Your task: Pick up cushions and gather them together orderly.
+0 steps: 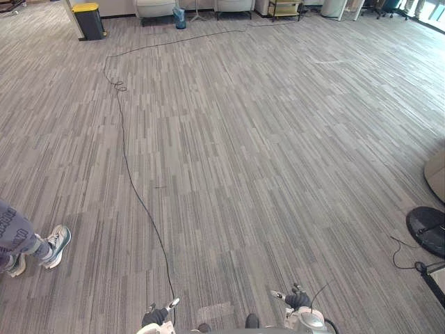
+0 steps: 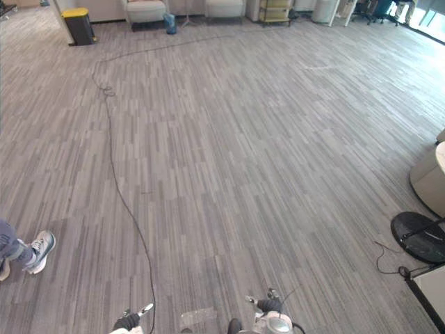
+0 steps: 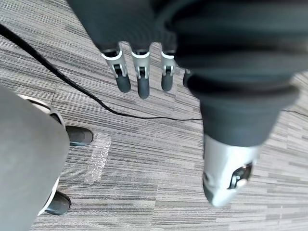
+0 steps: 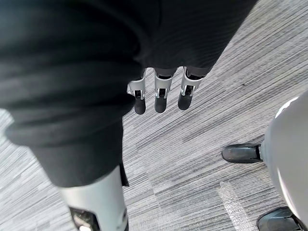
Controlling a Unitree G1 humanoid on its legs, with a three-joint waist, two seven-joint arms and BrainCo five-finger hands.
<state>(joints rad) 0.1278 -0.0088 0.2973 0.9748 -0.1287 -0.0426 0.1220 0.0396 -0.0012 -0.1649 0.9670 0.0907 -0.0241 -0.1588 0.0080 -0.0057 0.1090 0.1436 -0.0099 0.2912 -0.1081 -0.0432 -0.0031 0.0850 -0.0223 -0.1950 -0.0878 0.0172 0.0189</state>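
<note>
Both head eyes looked forward and down over the carpeted floor [image 1: 264, 153], sharing nearly all of it. Each wrist camera looked past its own fingers [image 3: 143, 79], close above that floor.

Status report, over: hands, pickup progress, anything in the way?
Left hand open, holding nothing. Right hand open, holding nothing. Nothing picked up yet. Person's shoe at left; black round base far right.
</note>
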